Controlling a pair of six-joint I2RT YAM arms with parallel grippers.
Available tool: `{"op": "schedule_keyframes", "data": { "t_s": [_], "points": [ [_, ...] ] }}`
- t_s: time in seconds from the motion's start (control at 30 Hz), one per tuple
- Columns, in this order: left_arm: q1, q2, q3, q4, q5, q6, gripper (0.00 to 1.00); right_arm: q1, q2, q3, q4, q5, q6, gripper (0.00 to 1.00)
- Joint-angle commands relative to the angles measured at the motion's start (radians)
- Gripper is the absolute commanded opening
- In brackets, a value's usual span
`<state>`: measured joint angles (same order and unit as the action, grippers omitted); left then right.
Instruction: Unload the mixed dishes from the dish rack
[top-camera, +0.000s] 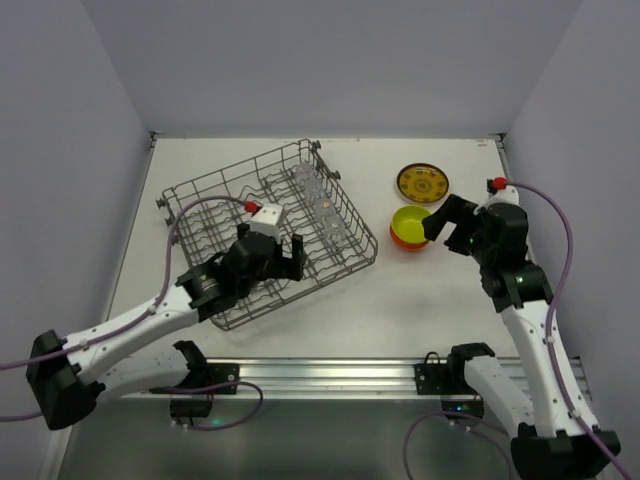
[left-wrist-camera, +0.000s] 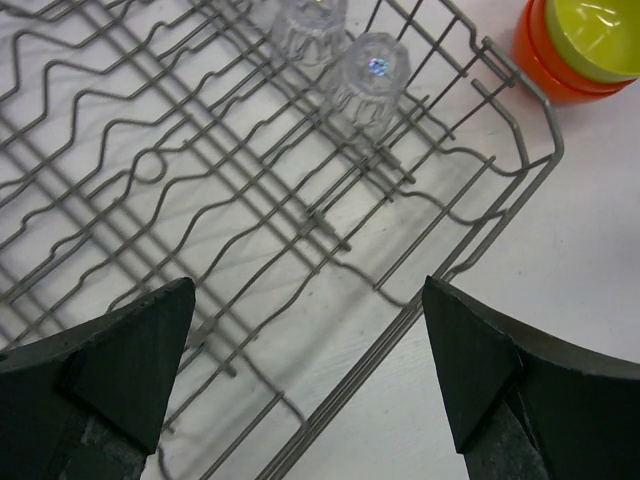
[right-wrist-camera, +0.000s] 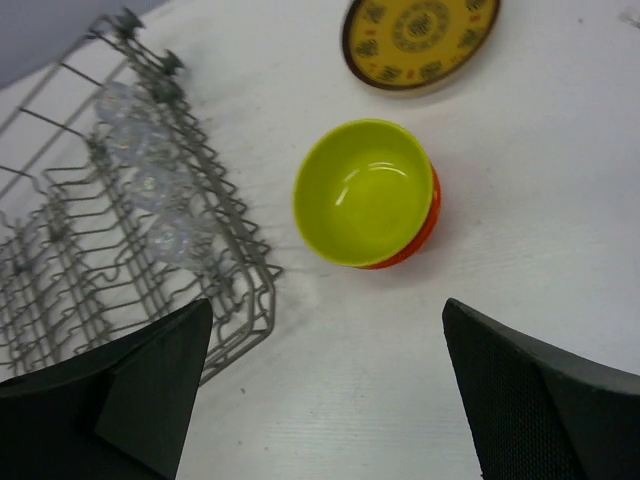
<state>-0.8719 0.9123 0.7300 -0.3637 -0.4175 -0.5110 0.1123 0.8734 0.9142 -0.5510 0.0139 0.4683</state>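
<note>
The grey wire dish rack (top-camera: 205, 215) sits left of centre. Clear glass cups (top-camera: 322, 208) stand upside down along its right side; two show in the left wrist view (left-wrist-camera: 368, 75) and they also show in the right wrist view (right-wrist-camera: 150, 185). My left gripper (top-camera: 283, 256) is open and empty over the rack's near part. The lime-yellow bowl (top-camera: 411, 221) is stacked on an orange bowl (top-camera: 401, 239) on the table right of the rack; the stack shows in the right wrist view (right-wrist-camera: 362, 192). The brown-gold patterned plate (top-camera: 422, 182) lies behind it. My right gripper (top-camera: 447, 222) is open, empty, beside the bowls.
White walls enclose the table on three sides. A metal rail (top-camera: 330, 375) runs along the near edge between the arm bases. No cream plates are in view.
</note>
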Motion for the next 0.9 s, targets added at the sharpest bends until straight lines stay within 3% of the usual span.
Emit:
{"op": "schedule_keyframes", "data": {
  "t_s": [0.0,0.13,0.27,0.57,0.87],
  "points": [
    [0.002,0.237,0.141,0.274,0.114,0.084,1.0,0.004,-0.172,-0.061,-0.004,-0.155,0.003,0.99],
    [0.002,0.528,0.327,0.287,0.097,0.18,1.0,0.006,-0.298,-0.086,-0.032,-0.259,0.03,0.99],
    [0.013,0.758,0.482,0.276,-0.027,0.229,0.9,0.004,-0.362,-0.123,-0.029,-0.367,0.043,0.99],
    [0.045,0.934,0.574,0.321,0.028,0.255,0.89,0.004,-0.402,-0.15,-0.069,-0.428,-0.002,0.99],
    [0.074,1.001,0.583,0.393,0.049,0.253,0.84,0.004,-0.427,-0.155,-0.07,-0.459,0.001,0.99]
  ]
}}
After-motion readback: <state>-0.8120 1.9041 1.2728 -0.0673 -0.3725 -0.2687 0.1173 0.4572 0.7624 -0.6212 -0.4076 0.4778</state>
